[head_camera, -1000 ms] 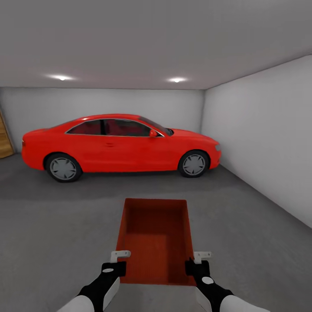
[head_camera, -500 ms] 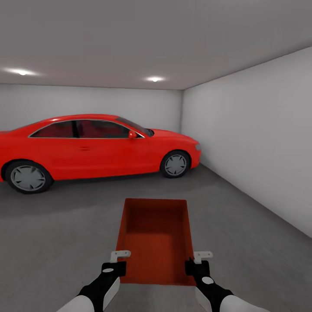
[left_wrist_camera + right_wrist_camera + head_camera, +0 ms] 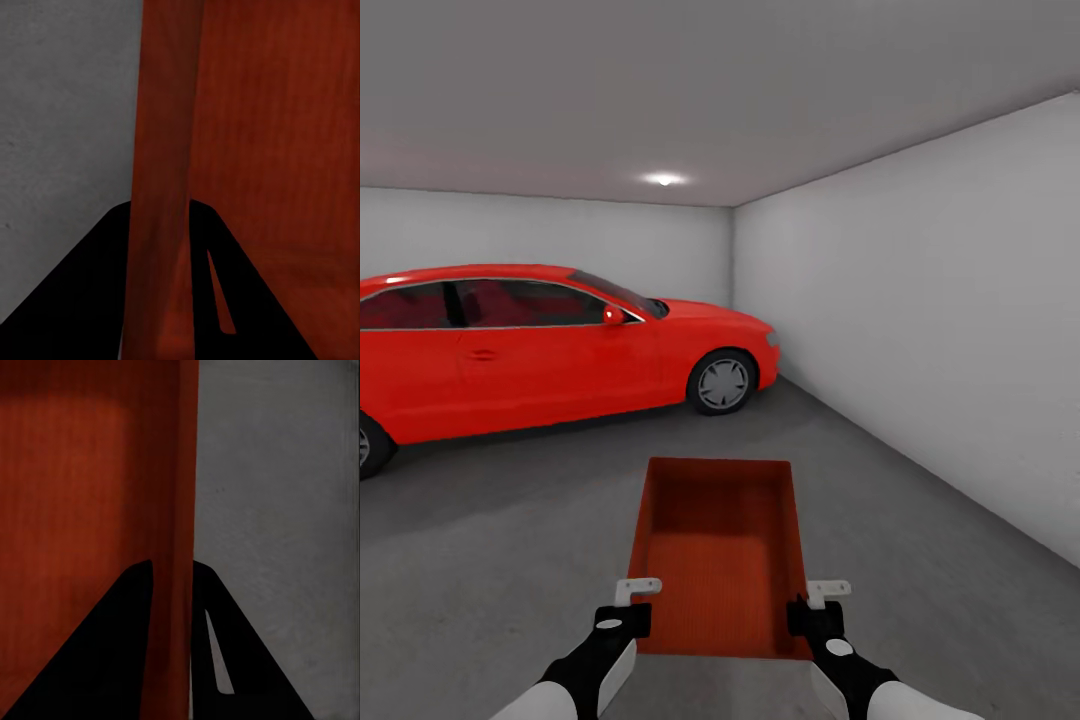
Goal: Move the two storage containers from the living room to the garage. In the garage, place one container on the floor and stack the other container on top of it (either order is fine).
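left gripper (image 3: pixel 628 607): clamped on the bin's (image 3: pixel 718 545) left wall, one finger each side | right gripper (image 3: pixel 810 607): clamped on its right wall likewise | bin: held between both grippers, above the grey concrete floor (image 3: pixel 920 520), open top up | red car (image 3: pixel 540 340): well ahead, left of the grippers | pale wall (image 3: pixel 920 320): off to the right

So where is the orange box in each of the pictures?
Head view: the storage container sits low in the middle, held between the left gripper and the right gripper.
Left wrist view: its wall runs between the black fingers.
Right wrist view: its wall again runs between the fingers.
Shared landmark: the grey floor.
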Motion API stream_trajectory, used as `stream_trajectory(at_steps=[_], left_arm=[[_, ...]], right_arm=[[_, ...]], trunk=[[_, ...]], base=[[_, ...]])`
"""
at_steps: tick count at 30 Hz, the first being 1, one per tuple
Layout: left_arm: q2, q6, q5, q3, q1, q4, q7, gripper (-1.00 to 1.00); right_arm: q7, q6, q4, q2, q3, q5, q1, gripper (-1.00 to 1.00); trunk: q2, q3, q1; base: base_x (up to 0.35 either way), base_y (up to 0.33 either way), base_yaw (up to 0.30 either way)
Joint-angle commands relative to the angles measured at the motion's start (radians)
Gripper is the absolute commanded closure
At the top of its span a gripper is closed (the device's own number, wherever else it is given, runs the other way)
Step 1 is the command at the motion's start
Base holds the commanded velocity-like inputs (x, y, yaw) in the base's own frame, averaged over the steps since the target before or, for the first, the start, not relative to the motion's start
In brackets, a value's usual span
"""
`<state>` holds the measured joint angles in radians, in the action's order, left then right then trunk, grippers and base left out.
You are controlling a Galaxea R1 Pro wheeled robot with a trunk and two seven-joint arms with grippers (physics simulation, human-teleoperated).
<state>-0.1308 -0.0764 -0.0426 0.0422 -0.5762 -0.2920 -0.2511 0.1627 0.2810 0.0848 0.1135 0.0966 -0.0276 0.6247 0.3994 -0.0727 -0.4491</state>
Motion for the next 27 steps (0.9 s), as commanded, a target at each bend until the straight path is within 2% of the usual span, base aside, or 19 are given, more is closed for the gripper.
stream_trajectory(at_steps=[1, 10, 23, 27], left_arm=[[0.000, -0.008, 0.006, -0.016, 0.001, -0.001, -0.014, 1.00], [-0.001, -0.008, 0.006, -0.016, 0.001, -0.001, -0.014, 1.00], [-0.001, -0.008, 0.006, -0.016, 0.001, -0.001, -0.013, 1.00], [-0.001, -0.008, 0.006, -0.016, 0.001, -0.001, -0.013, 1.00]], right_arm=[[0.006, 0.000, 0.003, 0.002, -0.037, 0.011, 0.001, 1.00], [0.006, 0.001, 0.003, 0.002, -0.037, 0.011, 0.001, 1.00], [0.007, 0.000, 0.003, 0.002, -0.037, 0.011, 0.001, 1.00], [0.008, 0.000, 0.003, 0.002, -0.037, 0.011, 0.001, 1.00]], trunk=[[0.001, 0.000, -0.001], [0.001, 0.000, -0.001], [0.001, 0.000, -0.001], [0.001, 0.000, -0.001]], base=[[0.323, 0.000, -0.290], [0.323, 0.030, -0.290], [0.318, 0.176, -0.289], [0.316, 0.186, -0.124]])
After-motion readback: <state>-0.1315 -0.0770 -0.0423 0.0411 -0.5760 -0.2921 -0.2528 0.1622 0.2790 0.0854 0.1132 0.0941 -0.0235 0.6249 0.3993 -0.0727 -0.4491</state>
